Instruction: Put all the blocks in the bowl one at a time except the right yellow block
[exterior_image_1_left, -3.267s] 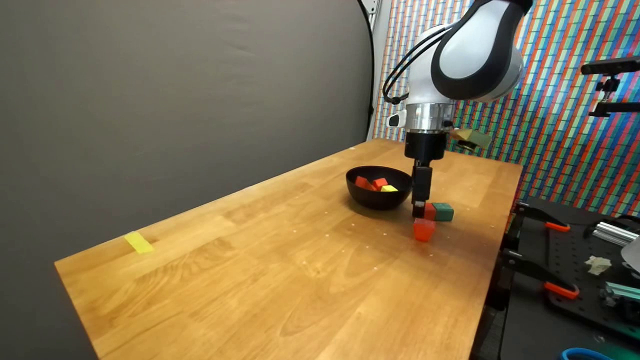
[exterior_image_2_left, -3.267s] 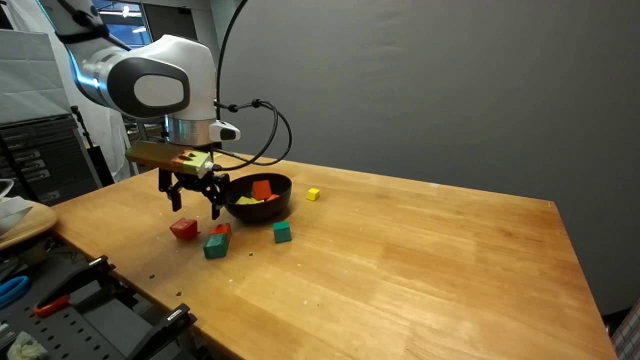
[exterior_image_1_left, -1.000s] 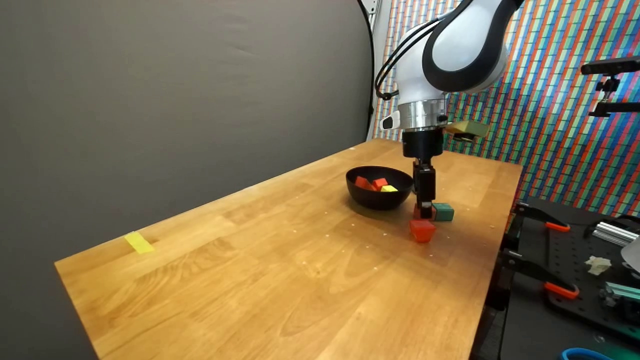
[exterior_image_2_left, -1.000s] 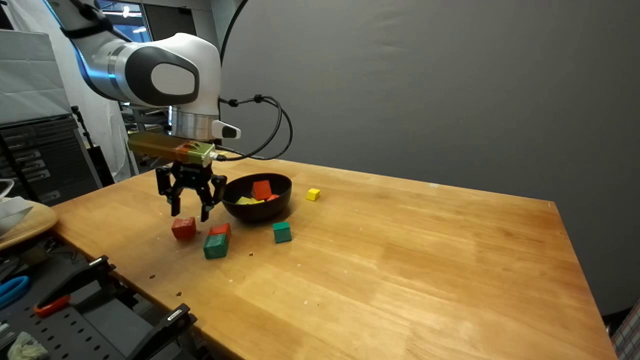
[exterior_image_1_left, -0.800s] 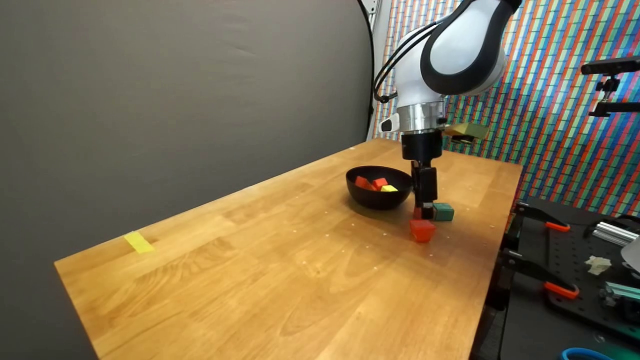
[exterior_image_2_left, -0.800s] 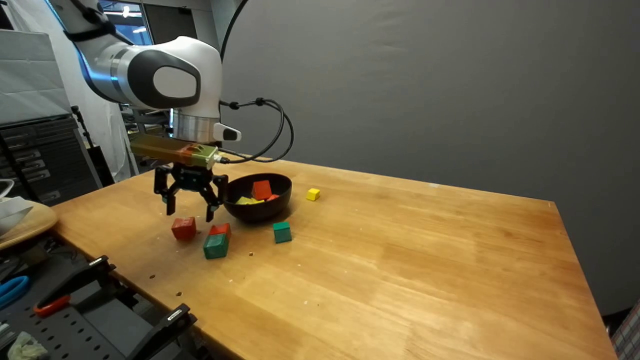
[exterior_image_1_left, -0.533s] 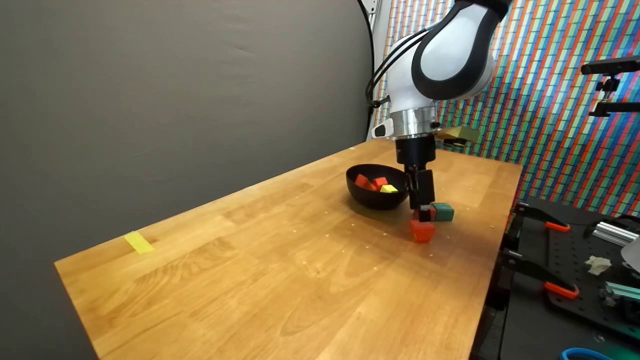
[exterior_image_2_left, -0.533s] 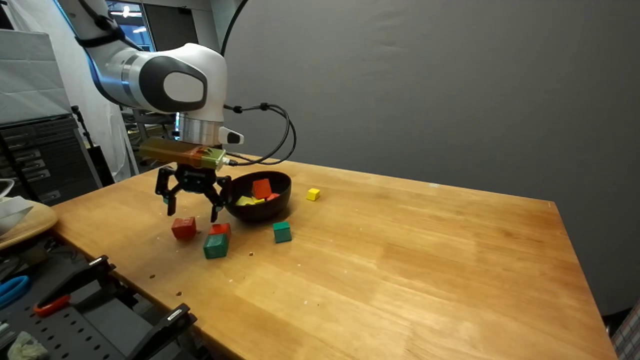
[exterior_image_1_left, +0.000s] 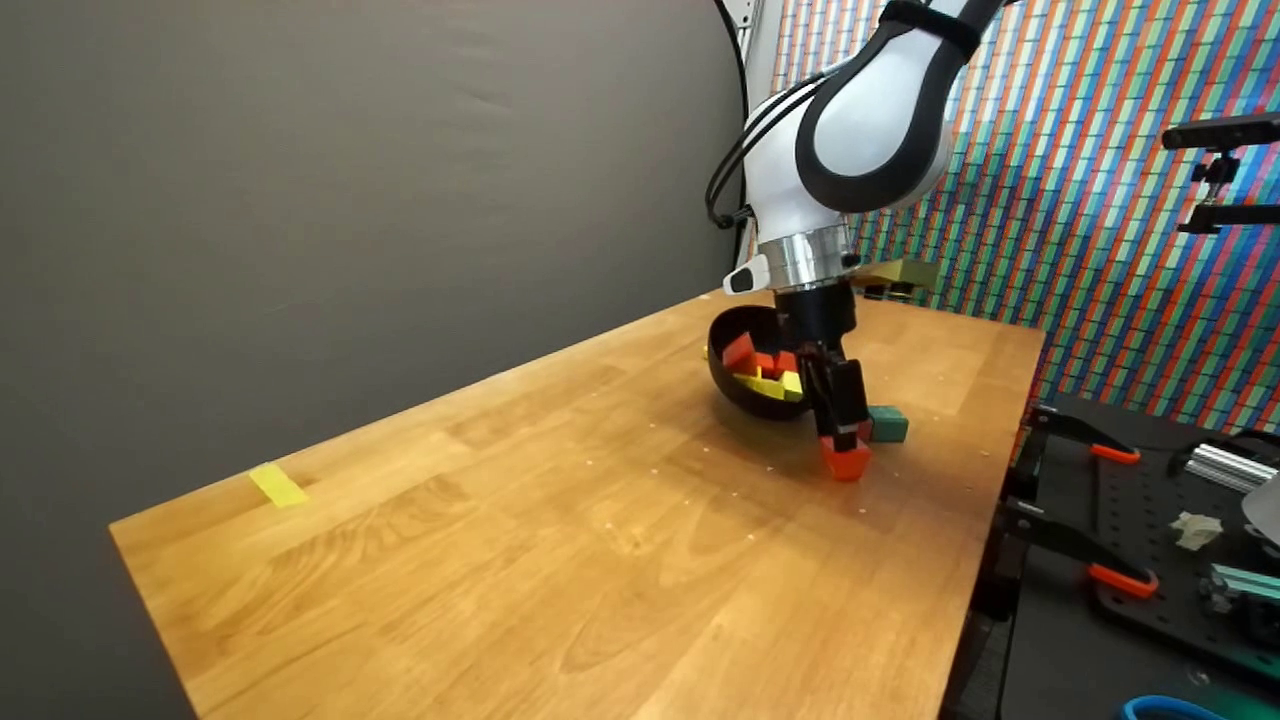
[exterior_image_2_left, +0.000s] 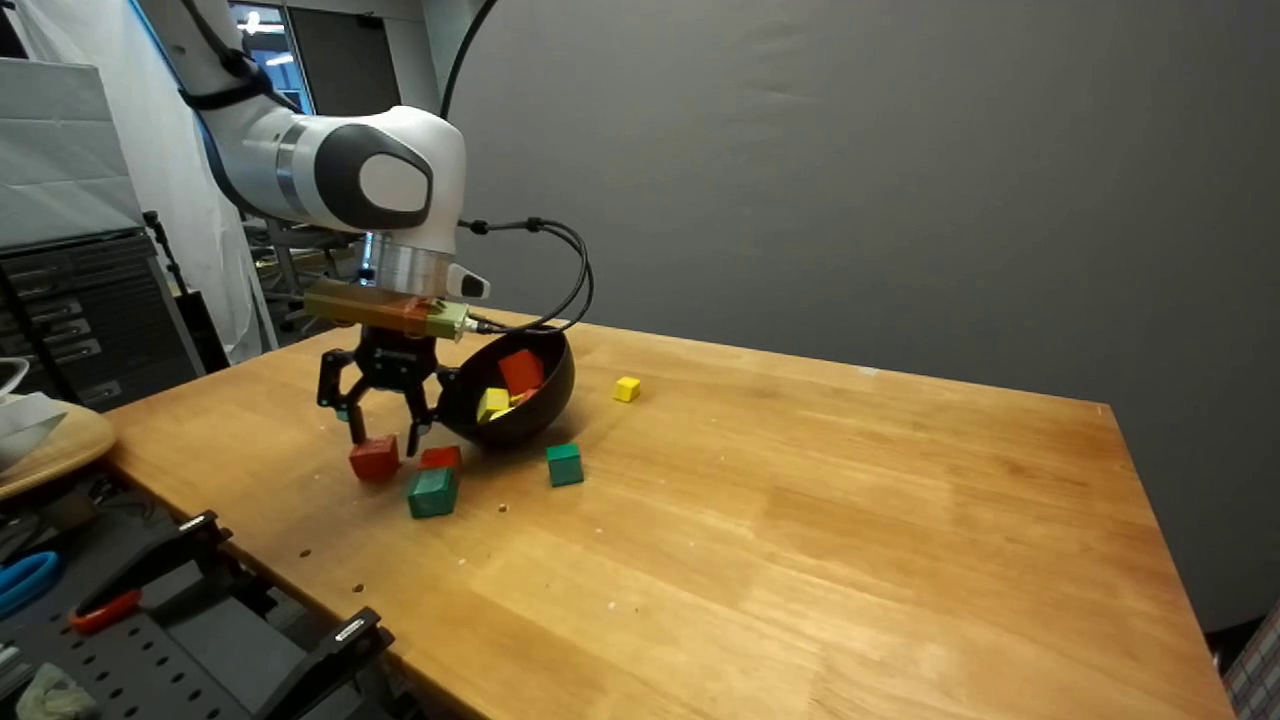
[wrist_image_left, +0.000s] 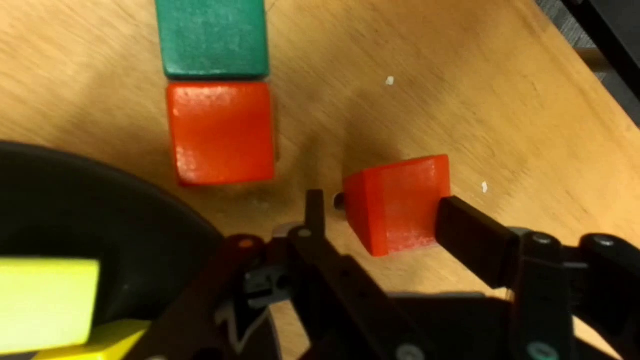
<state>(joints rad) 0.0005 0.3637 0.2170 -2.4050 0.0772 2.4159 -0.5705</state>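
My gripper (wrist_image_left: 380, 202) stands open around a red block (wrist_image_left: 405, 210) on the table. One finger (wrist_image_left: 475, 240) is against or very near its side; a gap separates the block from the opposite finger (wrist_image_left: 315, 212). The black bowl (exterior_image_2_left: 545, 405) is tilted toward the gripper, whose linkage appears to press on its near rim. Inside lie a red block (exterior_image_2_left: 521, 371), a yellow block (exterior_image_2_left: 492, 403) and other red and yellow pieces. A second red block (wrist_image_left: 222, 132) touches a green block (wrist_image_left: 215, 37). Another green block (exterior_image_2_left: 564, 465) and a yellow block (exterior_image_2_left: 626, 389) stand apart, right of these.
The wooden table (exterior_image_1_left: 600, 560) carries a flat strip of yellow tape (exterior_image_1_left: 278, 484) near one corner. Black clamps with orange parts (exterior_image_1_left: 1120, 580) grip a dark side surface past the table's edge. A grey backdrop (exterior_image_2_left: 850, 200) rises behind the table.
My gripper has come down around the red block, leaning over and narrowing its jaws. The red block shifted slightly. The bowl, level before, has tipped, and its blocks have slid toward the low side.
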